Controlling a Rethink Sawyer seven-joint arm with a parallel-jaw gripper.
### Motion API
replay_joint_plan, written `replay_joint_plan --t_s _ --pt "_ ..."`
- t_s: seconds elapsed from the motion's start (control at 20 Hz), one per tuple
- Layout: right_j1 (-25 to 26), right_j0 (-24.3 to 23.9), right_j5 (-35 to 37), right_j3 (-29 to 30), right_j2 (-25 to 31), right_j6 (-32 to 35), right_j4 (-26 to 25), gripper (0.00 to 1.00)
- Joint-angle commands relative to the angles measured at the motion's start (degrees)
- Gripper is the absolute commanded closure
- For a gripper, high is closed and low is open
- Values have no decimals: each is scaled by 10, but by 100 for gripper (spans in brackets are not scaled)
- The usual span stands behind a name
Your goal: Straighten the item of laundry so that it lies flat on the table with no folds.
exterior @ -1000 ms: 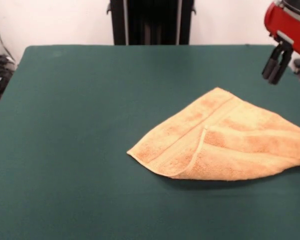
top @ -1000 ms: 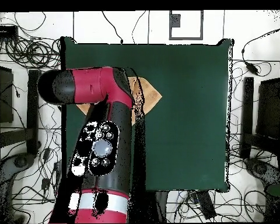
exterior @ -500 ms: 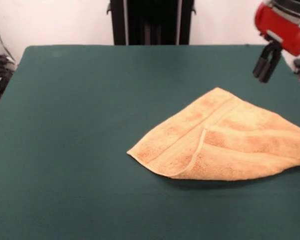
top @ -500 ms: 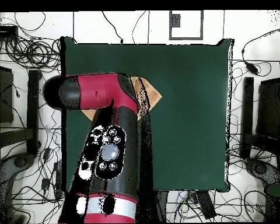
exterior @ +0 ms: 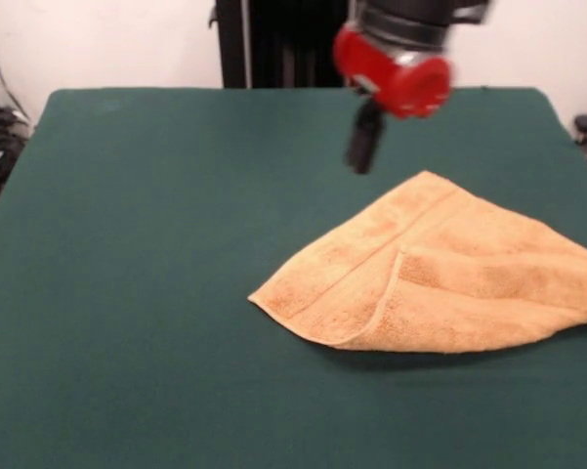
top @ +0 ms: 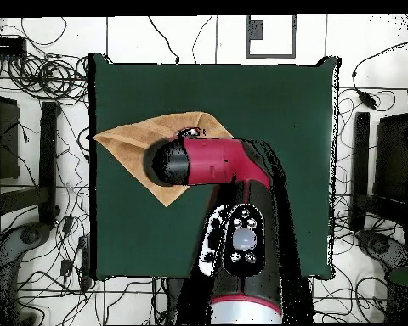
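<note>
Towel (exterior: 440, 283) folded, no readable label | gripper (exterior: 363, 137) above table (exterior: 137, 244)

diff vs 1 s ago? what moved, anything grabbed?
In the front view the pincer swung from the right edge leftward to hover above the towel. Nothing taken hold of. The towel lies as before, folded on the green table.

You see the orange towel (top: 133, 136) lying on the green worktop (top: 284, 127), near its left edge. The red and black arm (top: 212, 161) covers part of the towel. Lots of cables (top: 37, 76) lie around the worktop.
</note>
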Motion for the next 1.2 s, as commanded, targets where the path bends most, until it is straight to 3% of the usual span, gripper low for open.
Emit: replay_joint_plan --t_s 0.05,0.5,1.2 --pt "5 -42 -62 143 111 -189 -85 100" --pt "35 -34 -94 135 114 -109 -135 100" --pt "36 -20 -48 128 118 -84 -135 100"
